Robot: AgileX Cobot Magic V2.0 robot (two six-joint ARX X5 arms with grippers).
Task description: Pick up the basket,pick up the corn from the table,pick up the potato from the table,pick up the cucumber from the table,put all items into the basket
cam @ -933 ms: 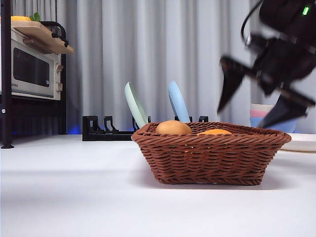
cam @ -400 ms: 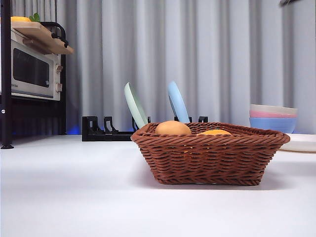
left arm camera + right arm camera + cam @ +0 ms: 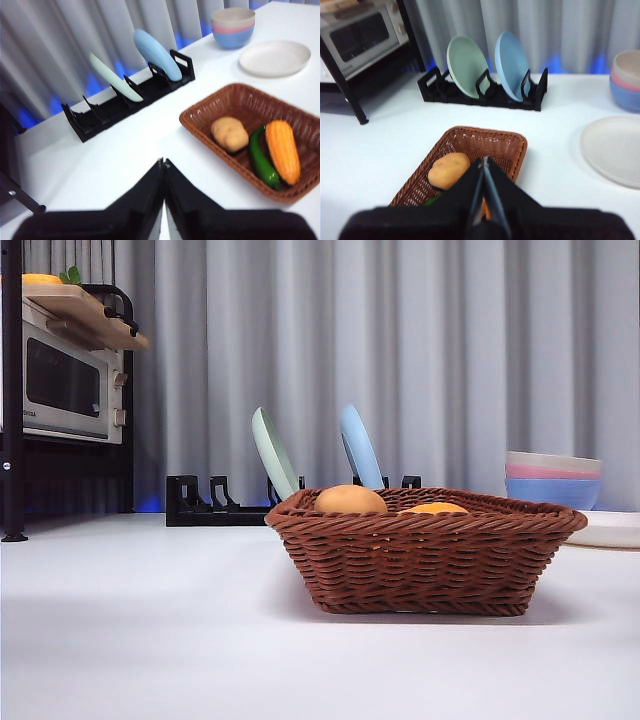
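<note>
The dark-brown wicker basket (image 3: 425,550) stands on the white table (image 3: 150,640); it also shows in the left wrist view (image 3: 235,97) and the right wrist view (image 3: 485,142). In it lie the tan potato (image 3: 229,133), the green cucumber (image 3: 261,161) and the orange corn (image 3: 283,151). The potato (image 3: 350,499) and the corn's top (image 3: 437,507) show over the rim in the front view. The potato (image 3: 448,169) also shows in the right wrist view. My left gripper (image 3: 164,167) is shut and empty, high above the table beside the basket. My right gripper (image 3: 483,167) is shut and empty, high above the basket.
A black rack (image 3: 215,502) holds a green plate (image 3: 274,453) and a blue plate (image 3: 360,447) behind the basket. Stacked bowls (image 3: 553,480) and a white plate (image 3: 608,529) stand at the right. A microwave on a black shelf (image 3: 65,385) stands at the far left.
The open gripper that hung over the basket's right side one second ago rose out of the front view. The basket and its vegetables have not moved.
</note>
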